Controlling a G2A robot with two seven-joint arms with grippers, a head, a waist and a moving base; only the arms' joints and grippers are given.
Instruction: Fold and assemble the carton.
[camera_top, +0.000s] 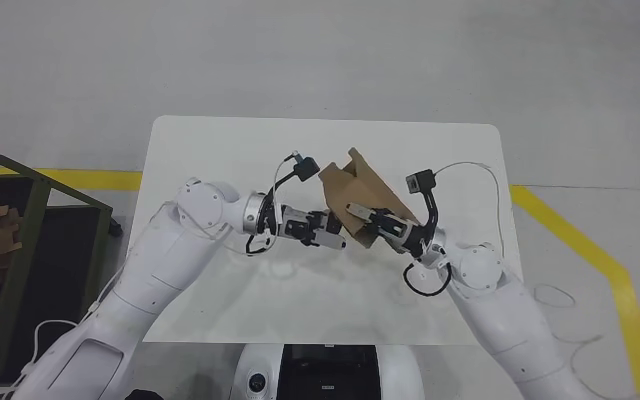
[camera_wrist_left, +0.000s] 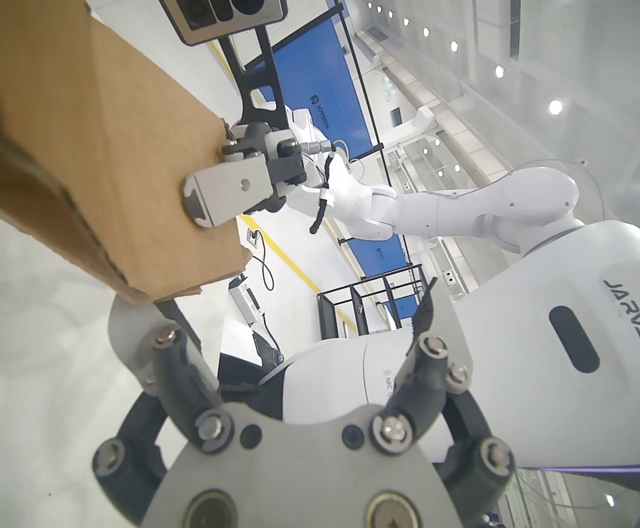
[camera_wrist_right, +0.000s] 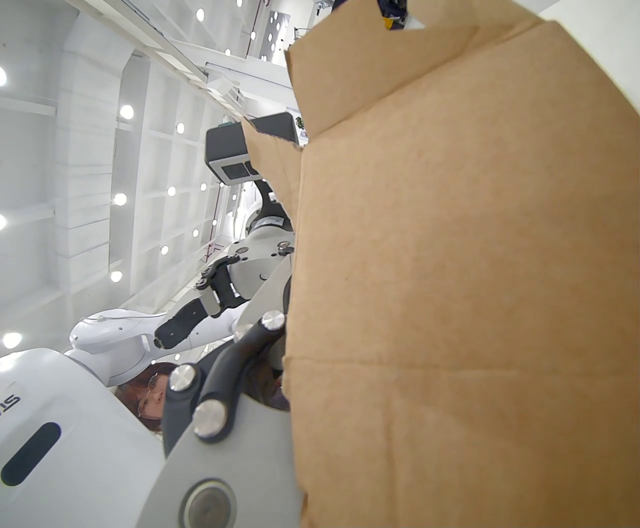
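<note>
A brown cardboard carton (camera_top: 362, 190), partly unfolded, is held tilted above the middle of the white table (camera_top: 220, 160). My right gripper (camera_top: 362, 214) is shut on its near lower panel. One of its fingers (camera_wrist_left: 220, 192) presses flat on the carton's face (camera_wrist_left: 100, 150). In the right wrist view the carton (camera_wrist_right: 450, 275) hides most of that gripper, with one dark finger (camera_wrist_right: 240, 355) beside the panel's edge. My left gripper (camera_top: 333, 232) is open just left of the carton. Its fingers (camera_wrist_left: 430, 320) are spread wide, one of them under the carton's lower corner.
A thin white cable (camera_top: 470, 168) loops over the table's right side. A dark green rack (camera_top: 40, 240) stands on the floor to the left of the table. Yellow floor tape (camera_top: 570, 230) runs past the right edge.
</note>
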